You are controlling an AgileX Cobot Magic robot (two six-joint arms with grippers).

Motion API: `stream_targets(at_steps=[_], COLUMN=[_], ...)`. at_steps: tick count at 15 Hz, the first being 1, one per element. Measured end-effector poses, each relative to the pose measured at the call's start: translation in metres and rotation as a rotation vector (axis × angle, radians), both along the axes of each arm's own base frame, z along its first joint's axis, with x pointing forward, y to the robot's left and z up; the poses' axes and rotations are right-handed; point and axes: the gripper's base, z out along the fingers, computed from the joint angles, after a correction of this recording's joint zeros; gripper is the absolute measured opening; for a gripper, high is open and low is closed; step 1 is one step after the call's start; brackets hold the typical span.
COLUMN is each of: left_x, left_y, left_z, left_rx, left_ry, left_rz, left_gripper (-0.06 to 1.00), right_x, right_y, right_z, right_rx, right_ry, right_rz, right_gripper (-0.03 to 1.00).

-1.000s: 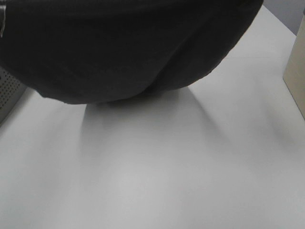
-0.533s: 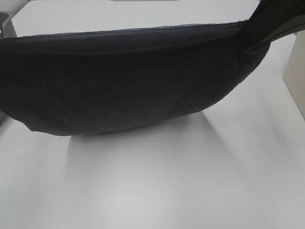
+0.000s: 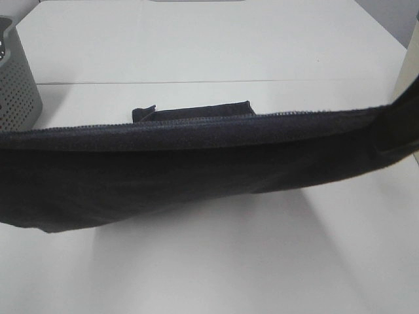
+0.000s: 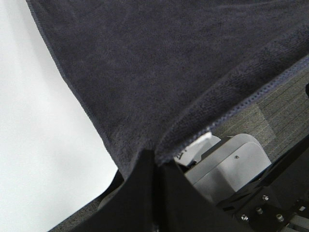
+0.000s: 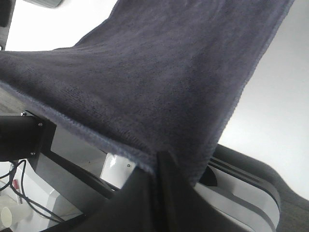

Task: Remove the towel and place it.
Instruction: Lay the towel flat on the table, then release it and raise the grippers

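The towel [image 3: 163, 170] hung in the air, stretched taut from the table's [image 3: 229, 268] left edge to its right edge, its stitched hem uppermost and its belly sagging low over the near half. The left end effector [image 4: 154, 162] was pinched tight on one end of it and the right end effector [image 5: 158, 163] on the other. Behind it the towel's far end lay mid-table, and a grey perforated container [image 3: 16, 88] stood by the left edge.
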Motion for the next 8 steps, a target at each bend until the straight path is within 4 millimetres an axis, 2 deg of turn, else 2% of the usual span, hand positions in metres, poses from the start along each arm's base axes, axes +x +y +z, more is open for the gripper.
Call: stream_targets(at_steps=[4, 6, 7, 8], left_x=[-0.005, -0.006, -0.006, -0.008], left_y=[0.000, 0.001, 0.001, 0.000], left_z=[-0.011, -0.015, -0.015, -0.027], left_rx=[0.008, 0.014, 0.014, 0.027], left_ry=[0.050, 0.059, 0.059, 0.083], left_rz=[-0.011, -0.022, -0.022, -0.056], left_gripper=[0.00, 0.00, 0.00, 0.00], right_x=[-0.028, -0.031, -0.031, -0.033], right_y=[-0.006, -0.007, -0.007, -0.008], right_z=[-0.022, -0.035, -0.035, -0.052], right_rx=[0.056, 0.055, 0.055, 0.033], right_ry=[0.070, 0.097, 0.097, 0.154], right_rz=[-0.048, -0.057, -0.057, -0.062], right_gripper=[0.01, 0.01, 0.01, 0.01])
